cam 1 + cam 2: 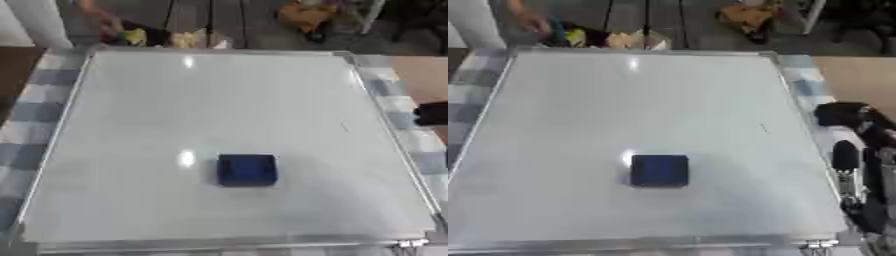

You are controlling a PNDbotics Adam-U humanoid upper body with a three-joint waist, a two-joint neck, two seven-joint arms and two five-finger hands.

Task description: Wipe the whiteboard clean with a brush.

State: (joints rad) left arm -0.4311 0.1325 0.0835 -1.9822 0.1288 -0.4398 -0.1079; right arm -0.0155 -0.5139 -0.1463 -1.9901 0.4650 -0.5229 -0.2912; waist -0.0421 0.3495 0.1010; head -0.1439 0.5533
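White, glossy whiteboard (219,115) with a thin silver frame lies flat and fills most of both views. It rests on a grey-and-white checked cloth (35,107) that shows along its left and right edges. Two bright light reflections sit on the board, one near the far edge and one just left of the brush.

Dark blue brush (659,170), a squarish block, lies on the board surface in the near half, a little left of centre in the right eye view. It sits flat, nothing touching it. A short faint dark mark (764,128) shows on the board to the right of and beyond the brush; surface otherwise reads clean, though the views are soft and faint traces could be missed.

Right hand (849,156) shows mainly in the right eye view, at the right edge, off the board and over the cloth beside the frame. Black and silver parts are stacked along that edge. It holds nothing and is well apart from the brush, with bare board between them. Whether its fingers are straight or curled cannot be told from this angle. In the left eye view only a dark block shows at the right edge.

Left hand appears in neither view.
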